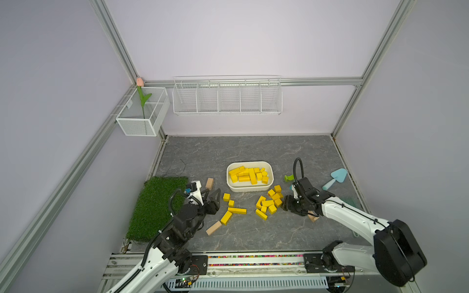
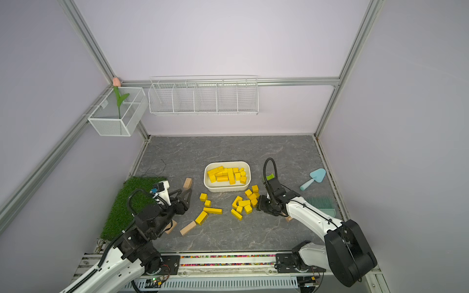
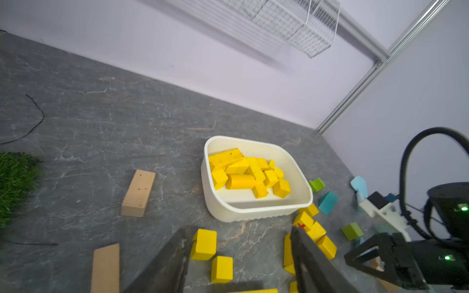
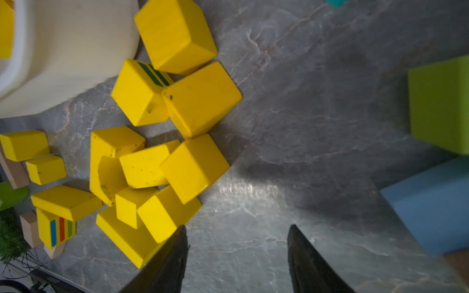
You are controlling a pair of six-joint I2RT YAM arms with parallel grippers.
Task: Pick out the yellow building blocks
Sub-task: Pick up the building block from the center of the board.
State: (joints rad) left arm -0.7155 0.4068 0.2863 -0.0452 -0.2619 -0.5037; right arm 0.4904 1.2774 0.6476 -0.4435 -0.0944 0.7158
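Collected: roughly half of the yellow building blocks [image 1: 247, 175] are found in the white tub [image 1: 250, 162].
Outstanding: two loose groups are left on the worktop [image 1: 253, 233] just beside the tub, among tan blocks [image 1: 213, 227].
Grippers: the left gripper [image 3: 238, 233] and the right gripper [image 4: 237, 228] are both released and empty.

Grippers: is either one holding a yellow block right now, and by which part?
Nothing is held. The left gripper and right gripper both stand open, with yellow building blocks loose on the table.

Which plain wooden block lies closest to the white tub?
The tan block beside the white tub; the other tan blocks lie farther off, nearer the robot's base.
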